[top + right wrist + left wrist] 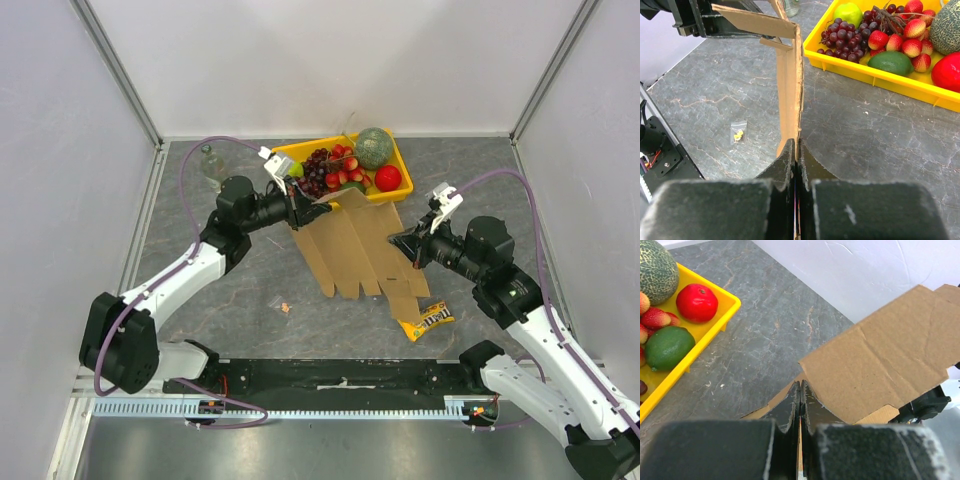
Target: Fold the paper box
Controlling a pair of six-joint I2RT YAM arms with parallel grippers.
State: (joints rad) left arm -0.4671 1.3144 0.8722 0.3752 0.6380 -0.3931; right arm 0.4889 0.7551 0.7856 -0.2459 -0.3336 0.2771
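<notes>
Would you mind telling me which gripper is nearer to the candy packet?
Right. The right gripper, shut on the box, sits just beyond the candy packet; the left gripper grips the box's far corner by the tray, well away.

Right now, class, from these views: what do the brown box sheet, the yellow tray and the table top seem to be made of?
The paper box: brown cardboard, matte, with creased fold lines and a rough cut edge. The yellow tray: probably moulded plastic, smooth and slightly glossy. The table: grey and veined like stone, though it may be a printed laminate or mat.
</notes>
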